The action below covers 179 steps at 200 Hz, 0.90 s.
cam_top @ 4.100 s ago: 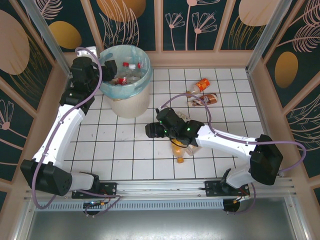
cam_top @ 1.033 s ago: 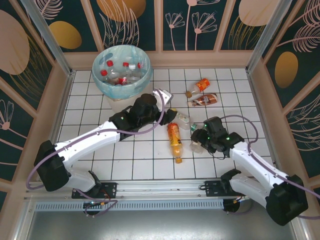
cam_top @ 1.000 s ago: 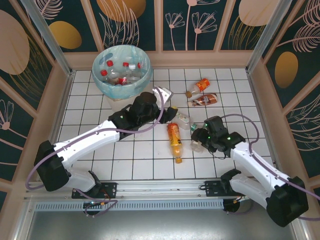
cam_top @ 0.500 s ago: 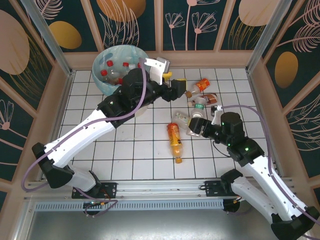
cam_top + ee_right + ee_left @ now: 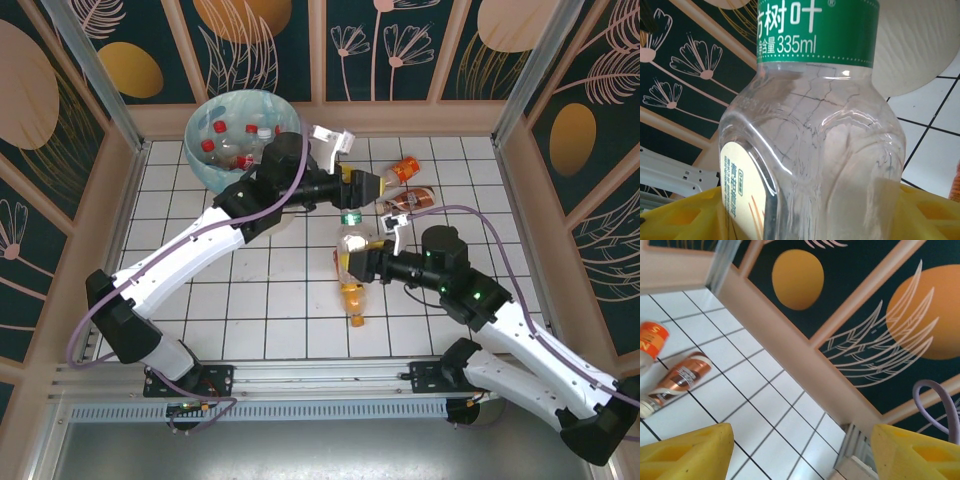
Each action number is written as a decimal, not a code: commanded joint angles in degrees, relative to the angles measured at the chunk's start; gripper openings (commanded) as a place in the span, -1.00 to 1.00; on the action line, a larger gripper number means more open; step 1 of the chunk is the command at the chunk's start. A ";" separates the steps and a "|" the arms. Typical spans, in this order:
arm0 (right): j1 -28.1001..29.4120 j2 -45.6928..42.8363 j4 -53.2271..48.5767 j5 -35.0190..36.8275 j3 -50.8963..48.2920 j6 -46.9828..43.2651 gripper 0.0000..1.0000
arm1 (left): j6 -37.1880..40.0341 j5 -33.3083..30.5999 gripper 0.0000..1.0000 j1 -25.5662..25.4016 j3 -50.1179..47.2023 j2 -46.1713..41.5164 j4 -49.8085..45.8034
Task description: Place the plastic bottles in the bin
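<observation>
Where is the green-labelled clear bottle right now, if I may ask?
In the top view, the clear bottle is mid-table in the right gripper, just over the orange bottle lying there.

The clear plastic bottle [image 5: 815,150] has a green band [image 5: 815,35] around it with white Chinese signs "方树叶" and "335ml". Its small cream sticker [image 5: 740,195] has print too tiny to read. The orange bottle [image 5: 651,342] shows white letters, cut off
</observation>
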 commanded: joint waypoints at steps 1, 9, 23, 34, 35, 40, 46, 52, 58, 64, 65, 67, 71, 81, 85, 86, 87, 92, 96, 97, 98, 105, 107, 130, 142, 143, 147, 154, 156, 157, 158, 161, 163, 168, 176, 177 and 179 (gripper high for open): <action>1.03 -0.38 4.11 2.07 2.34 -1.25 -0.01 | -2.29 4.15 0.46 0.42 -2.30 -1.66 0.50; 1.20 -0.55 4.25 2.34 2.33 -1.34 -0.01 | -2.49 4.13 0.47 0.55 -2.94 -2.03 0.23; 1.31 -0.91 4.36 2.64 2.50 -1.47 -0.02 | -2.75 3.65 0.50 0.61 -4.08 -3.07 0.20; 1.29 -1.01 4.33 2.76 2.62 -1.70 -0.02 | -3.17 3.36 0.51 0.76 -4.92 -3.93 0.76; 1.30 -1.01 4.25 2.79 2.65 -1.71 -0.02 | -3.22 3.36 0.51 0.77 -5.02 -3.99 0.84; 1.27 -1.01 4.14 2.85 2.73 -1.79 -0.02 | -3.53 3.36 0.52 0.82 -5.27 -4.31 1.19; 1.31 -0.93 3.94 2.99 2.81 -1.89 -0.02 | -3.77 3.53 0.52 0.99 -5.53 -4.68 1.65; 1.31 -0.88 3.81 3.08 2.86 -1.98 -0.03 | -4.15 3.69 0.52 1.07 -5.66 -4.98 2.01; 1.31 -0.84 3.79 3.17 2.92 -1.99 -0.03 | -4.37 3.92 0.52 1.13 -5.69 -5.22 2.28; 1.31 -0.78 3.59 3.30 2.97 -1.99 -0.03 | -4.59 4.06 0.52 1.33 -5.58 -5.36 2.36; 1.31 -0.81 3.62 3.32 3.01 -2.03 -0.03 | -4.64 4.06 0.52 1.31 -5.49 -5.40 2.36; 1.31 -0.76 3.60 3.34 3.03 -2.06 -0.03 | -4.68 4.06 0.52 1.35 -5.50 -5.48 2.36; 1.29 -0.79 3.55 3.34 3.04 -2.10 -0.03 | -4.75 4.06 0.52 1.41 -5.46 -5.61 2.49; 1.33 -0.83 3.46 3.50 3.13 -2.08 -0.03 | -4.86 4.20 0.52 1.44 -5.38 -5.88 2.67; 1.32 -0.84 3.40 3.64 3.13 -2.01 -0.03 | -4.78 4.36 0.51 1.39 -5.32 -5.96 2.76; 1.32 -0.88 3.35 3.67 3.13 -2.04 -0.03 | -4.78 4.43 0.51 1.43 -5.35 -6.01 2.76; 1.31 -0.94 3.33 3.73 3.13 -2.10 -0.03 | -4.78 4.51 0.51 1.46 -5.37 -5.99 2.77; 1.33 -0.97 3.28 3.93 3.13 -2.16 -0.03 | -4.65 4.73 0.51 1.50 -5.39 -6.13 2.77; 1.33 -1.01 3.23 4.08 3.13 -2.16 -0.03 | -4.42 4.89 0.51 1.48 -5.42 -6.15 2.69; 1.32 -1.01 3.22 4.11 3.13 -2.16 -0.03 | -4.38 4.96 0.51 1.52 -5.44 -6.11 2.64; 1.36 -1.01 3.17 4.16 3.13 -2.21 -0.03 | -4.23 5.00 0.51 1.50 -5.41 -6.08 2.57; 1.35 -1.14 3.22 4.30 3.13 -2.25 -0.03 | -3.07 5.30 0.51 1.50 -5.45 -6.13 1.85; 1.39 -1.17 3.26 4.31 3.08 -2.25 -0.03 | -2.61 5.43 0.51 1.53 -5.40 -6.14 1.51; 1.36 -1.46 3.89 4.40 3.19 -2.25 -0.03 | 0.96 5.79 0.53 1.76 -4.92 -5.89 -2.74; 1.40 -1.49 3.98 4.46 3.44 -2.30 -0.03 | 1.20 5.82 0.53 1.82 -5.02 -5.88 -3.64; 1.40 -1.47 3.95 4.52 3.46 -2.32 -0.03 | 1.20 5.82 0.53 1.83 -5.07 -5.89 -3.64; 1.39 -1.37 3.87 4.55 3.54 -2.38 -0.03 | 1.12 5.69 0.53 1.83 -5.23 -5.89 -3.58; 1.40 -1.33 3.77 4.42 3.62 -2.58 -0.03 | 0.80 5.55 0.53 1.88 -5.58 -6.03 -3.28; 1.40 -1.29 3.82 4.34 3.65 -2.53 -0.03 | 0.66 5.51 0.53 1.88 -5.74 -6.10 -3.16; 1.36 -1.28 3.87 4.32 3.65 -2.52 -0.03 | 0.62 5.54 0.52 1.86 -5.78 -6.13 -3.10; 1.37 -1.28 3.86 4.25 3.65 -2.52 -0.03 | 0.60 5.46 0.53 1.93 -5.84 -6.14 -3.02; 1.39 -1.32 3.88 4.16 3.59 -2.52 -0.03 | 0.47 5.47 0.53 1.96 -6.02 -6.19 -2.83; 1.40 -1.29 3.93 4.14 3.53 -2.52 -0.03 | 0.42 5.36 0.53 1.93 -6.04 -6.23 -2.79; 1.46 -1.27 4.06 3.98 3.57 -2.52 -0.03 | 0.28 5.13 0.53 1.94 -6.24 -6.24 -2.61; 1.49 -1.28 4.29 3.88 3.52 -2.43 -0.03 | 0.12 4.37 0.54 2.00 -6.42 -6.24 -2.59; 1.49 -1.28 4.28 3.88 3.54 -2.43 -0.03 | 0.09 4.22 0.54 2.00 -6.43 -6.28 -2.59; 1.49 -1.27 4.27 3.87 3.47 -2.41 -0.03 | -0.04 3.95 0.55 2.03 -6.50 -6.32 -2.59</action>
